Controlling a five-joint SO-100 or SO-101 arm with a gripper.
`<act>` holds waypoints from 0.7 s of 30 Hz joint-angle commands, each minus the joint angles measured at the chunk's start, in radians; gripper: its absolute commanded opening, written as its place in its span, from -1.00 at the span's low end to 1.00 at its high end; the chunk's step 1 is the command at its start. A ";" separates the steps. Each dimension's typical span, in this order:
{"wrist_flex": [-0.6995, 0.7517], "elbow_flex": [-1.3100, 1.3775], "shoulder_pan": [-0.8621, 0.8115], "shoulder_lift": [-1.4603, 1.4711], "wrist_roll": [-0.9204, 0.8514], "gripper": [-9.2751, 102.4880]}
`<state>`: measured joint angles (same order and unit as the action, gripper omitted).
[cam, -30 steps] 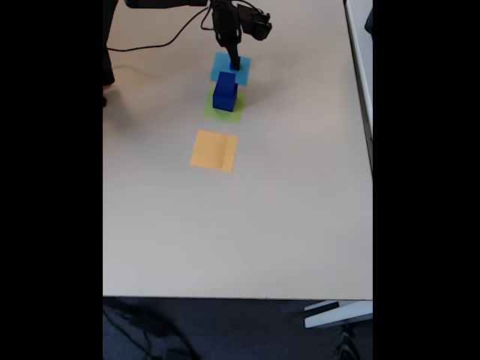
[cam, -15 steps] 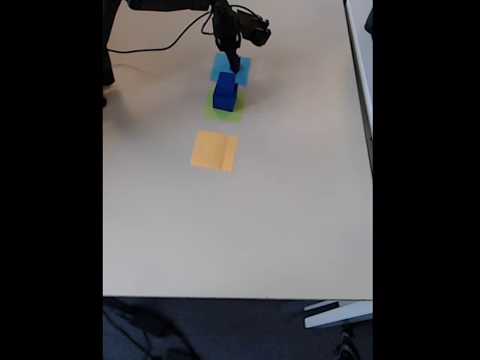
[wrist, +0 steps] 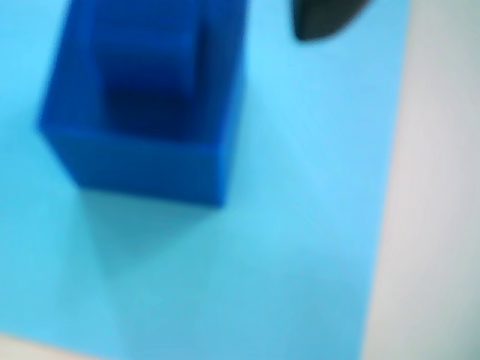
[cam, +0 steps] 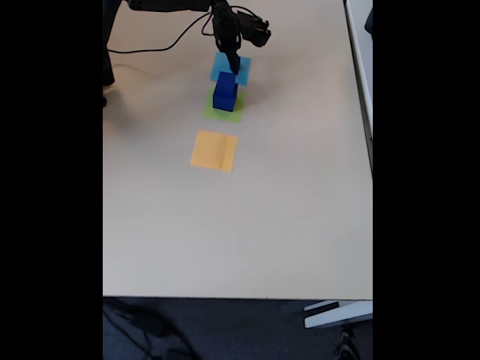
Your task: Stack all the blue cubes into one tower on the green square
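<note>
Two blue cubes (cam: 225, 91) stand stacked on the green square (cam: 223, 111), the smaller one on top. In the wrist view a blurred blue block is seen from above against the light-blue patch (wrist: 300, 225). My gripper (cam: 234, 66) hangs just behind the stack, over the light-blue patch (cam: 230, 66). One dark fingertip (wrist: 326, 19) shows at the top right of the wrist view, apart from the cubes. The blue block on the light-blue patch is between the fingers.
An orange patch (cam: 214, 150) lies in front of the green square. A black cable (cam: 150, 46) runs across the table's far left. The table's right edge (cam: 370, 172) is well away from the stack.
The gripper has stayed just behind the stack. The cubes have not moved.
</note>
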<state>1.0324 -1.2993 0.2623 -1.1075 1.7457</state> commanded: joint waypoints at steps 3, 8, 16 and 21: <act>0.005 0.060 -0.017 -0.037 -0.035 -0.35; 0.003 0.060 -0.020 -0.038 -0.048 -0.36; 0.003 0.060 -0.020 -0.041 -0.051 -0.39; 0.003 0.060 -0.018 -0.046 -0.055 -0.41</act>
<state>1.0324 -1.2993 0.2485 -1.1075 1.7012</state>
